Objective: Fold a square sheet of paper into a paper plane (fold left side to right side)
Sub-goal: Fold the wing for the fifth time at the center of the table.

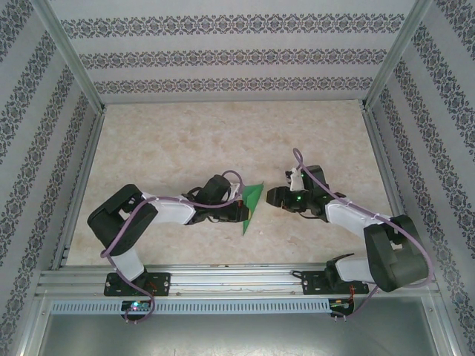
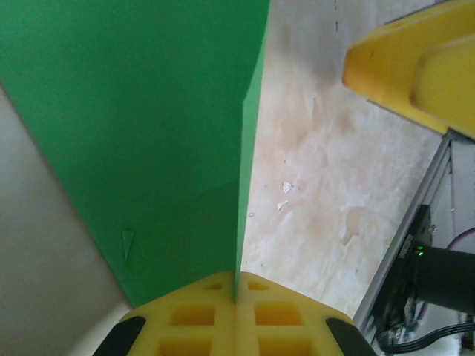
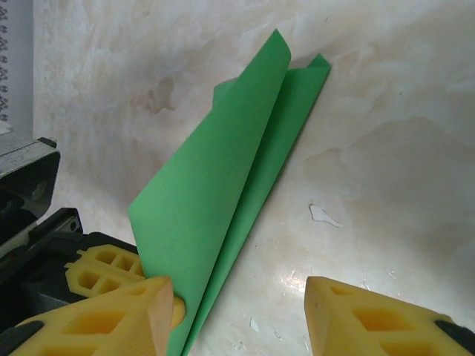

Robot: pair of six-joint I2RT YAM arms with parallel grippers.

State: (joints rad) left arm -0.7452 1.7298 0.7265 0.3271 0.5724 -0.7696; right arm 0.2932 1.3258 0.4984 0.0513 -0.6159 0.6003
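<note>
The bright green paper (image 1: 251, 206) lies mid-table, partly folded into a narrow wedge. One layer rests flat on the table and the other stands raised over it. My left gripper (image 1: 237, 209) is shut on the raised layer's edge. In the left wrist view the sheet (image 2: 148, 111) runs edge-on out of the closed yellow pads (image 2: 215, 311). My right gripper (image 1: 272, 197) stands open just right of the paper. In the right wrist view the paper (image 3: 223, 185) sits by my right gripper's (image 3: 236, 291) left finger, and the right finger is over bare table.
The marbled tabletop (image 1: 223, 141) is walled by patterned panels on three sides. A metal rail (image 1: 223, 278) runs along the near edge by the arm bases. Small white flecks (image 3: 323, 216) dot the surface right of the paper.
</note>
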